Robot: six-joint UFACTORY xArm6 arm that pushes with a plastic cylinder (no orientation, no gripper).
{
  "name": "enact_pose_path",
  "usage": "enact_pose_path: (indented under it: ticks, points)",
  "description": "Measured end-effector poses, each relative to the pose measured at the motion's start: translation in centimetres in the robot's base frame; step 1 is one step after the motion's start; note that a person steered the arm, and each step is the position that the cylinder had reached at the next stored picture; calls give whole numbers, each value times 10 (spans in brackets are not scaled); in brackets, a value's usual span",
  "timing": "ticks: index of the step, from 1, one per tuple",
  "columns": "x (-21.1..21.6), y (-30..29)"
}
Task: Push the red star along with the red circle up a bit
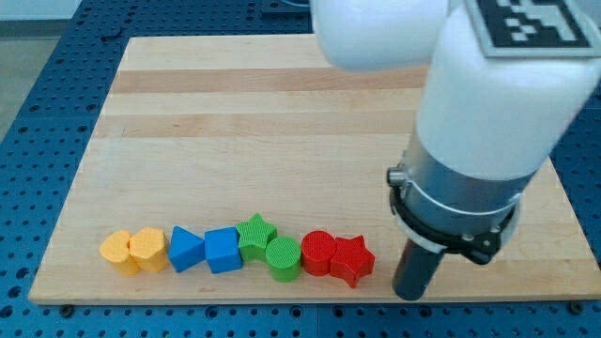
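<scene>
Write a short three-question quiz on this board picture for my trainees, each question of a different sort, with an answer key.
1. True or false: the red star and the red circle touch each other.
2. Multiple choice: where is my tip relative to the red star? A) at the view's left of it B) at the view's right of it, apart from it C) on top of it
3. Fill in: the row of blocks lies along the view's ____ edge of the wooden board.

Key: 1 true; 2 B; 3 bottom.
</scene>
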State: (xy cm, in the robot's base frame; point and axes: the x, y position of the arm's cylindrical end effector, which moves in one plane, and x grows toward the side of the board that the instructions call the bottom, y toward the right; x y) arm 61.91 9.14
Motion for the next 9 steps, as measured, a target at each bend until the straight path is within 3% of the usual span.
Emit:
enact_pose_path:
  ticks: [3, 9]
  points:
    - [0, -30]
    - [-20, -28]
